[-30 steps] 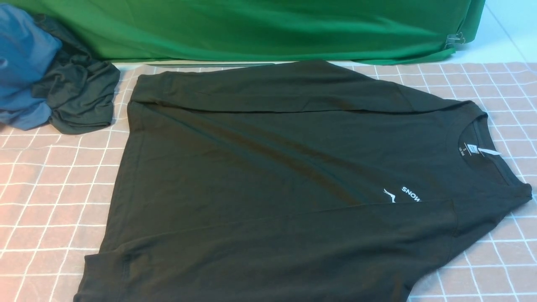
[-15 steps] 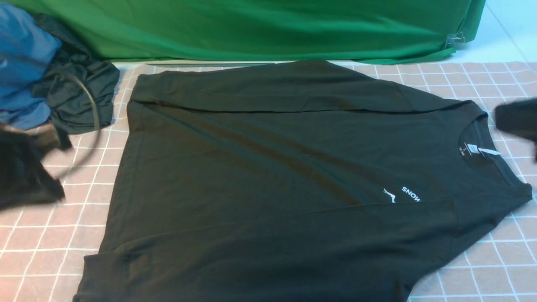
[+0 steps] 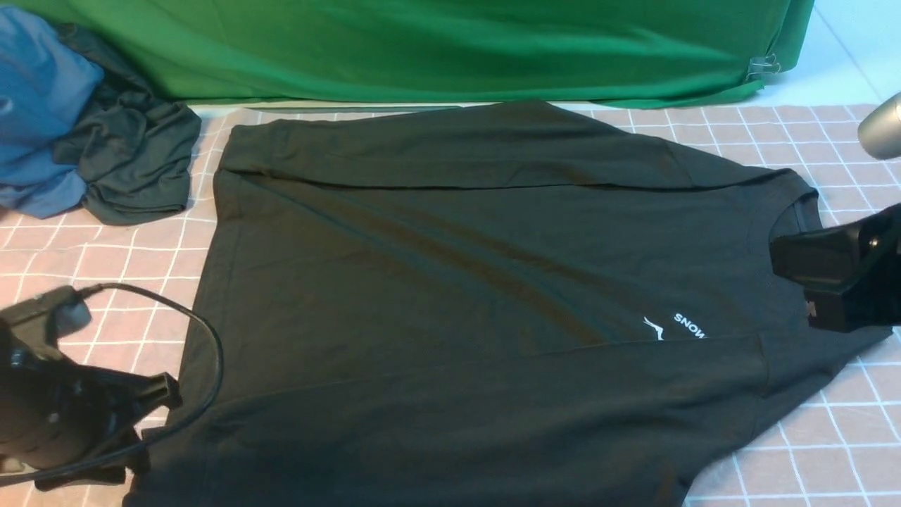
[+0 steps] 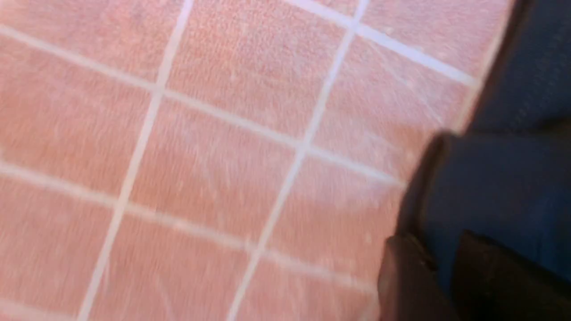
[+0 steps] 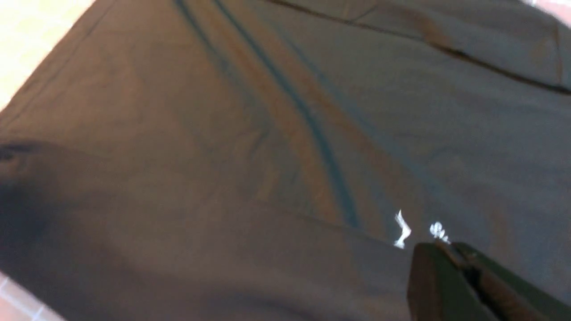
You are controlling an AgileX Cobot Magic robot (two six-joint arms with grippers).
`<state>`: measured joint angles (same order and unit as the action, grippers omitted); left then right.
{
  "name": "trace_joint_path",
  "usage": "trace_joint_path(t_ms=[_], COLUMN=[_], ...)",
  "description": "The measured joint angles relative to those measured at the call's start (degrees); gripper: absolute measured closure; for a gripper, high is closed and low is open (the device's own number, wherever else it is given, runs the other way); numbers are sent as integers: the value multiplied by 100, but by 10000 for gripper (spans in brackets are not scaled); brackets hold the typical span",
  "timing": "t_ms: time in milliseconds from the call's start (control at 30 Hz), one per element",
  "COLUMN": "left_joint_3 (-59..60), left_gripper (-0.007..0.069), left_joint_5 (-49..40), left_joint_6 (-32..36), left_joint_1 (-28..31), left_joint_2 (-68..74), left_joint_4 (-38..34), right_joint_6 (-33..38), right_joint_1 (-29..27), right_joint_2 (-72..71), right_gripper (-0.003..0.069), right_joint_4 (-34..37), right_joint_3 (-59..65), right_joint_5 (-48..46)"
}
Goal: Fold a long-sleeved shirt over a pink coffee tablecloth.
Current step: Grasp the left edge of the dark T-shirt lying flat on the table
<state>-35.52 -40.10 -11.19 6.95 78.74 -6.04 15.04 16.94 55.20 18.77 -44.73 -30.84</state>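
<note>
**Both arms brought in over the shirt, fold not yet begun**

A second back no arm was seen in the front view; half a second back both were blurs at its edges. Now the left arm is set low at the near left, just beside the hem corner of the long-sleeved shirt. The right arm is held over the collar at the right, and the neck label is hidden beneath it.

No shift of the shirt is noted: it lies flat, mid pink coffee tablecloth, hem left, collar right, both sleeves apparently laid in across the body.

Judged: the approach is about done, and a grasp at both ends is likely next.

Right jaws are pressed together, with nothing held. Left jaws — blurred in the wrist view; they are partly open, whether their gap is changing cannot be told, and no cloth is seen gripped.

Counted:
- shirt, one
- pink cloth, one
- green cloth, one, far
- other garments, two, far left — blue garment, dark grey-green garment
- arms, two
</note>
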Motion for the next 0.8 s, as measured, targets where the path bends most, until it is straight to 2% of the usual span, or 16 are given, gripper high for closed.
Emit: trace_joint_path(t_ms=[200,333,400,467,600,667,700,733,800], left_joint_3=[0,0,0,0,-11,-11,-11,-46,-151], left_gripper=[169,86,84,99,231,359,372,488,561], left_joint_5=[636,901,925,924,905,891,892,787,549], left_joint_6=[204,331,461,658,898,909,919,1015,1057], left_joint_1=[0,0,0,0,0,0,0,0,0], left_joint_2=[505,612,617,619,637,637,637,631,588], left_joint_4=[12,-52,-80,-152,-218,-326,-350,-377,-364], right_joint_6=[0,0,0,0,0,0,0,0,0], right_joint_1=[0,0,0,0,0,0,0,0,0], right_joint_2=[0,0,0,0,0,0,0,0,0], right_gripper=[619,619,619,619,619,619,619,619,619], right_joint_4=[0,0,0,0,0,0,0,0,0], right_joint_3=[0,0,0,0,0,0,0,0,0], right_joint_5=[142,142,142,146,159,164,164,171,178])
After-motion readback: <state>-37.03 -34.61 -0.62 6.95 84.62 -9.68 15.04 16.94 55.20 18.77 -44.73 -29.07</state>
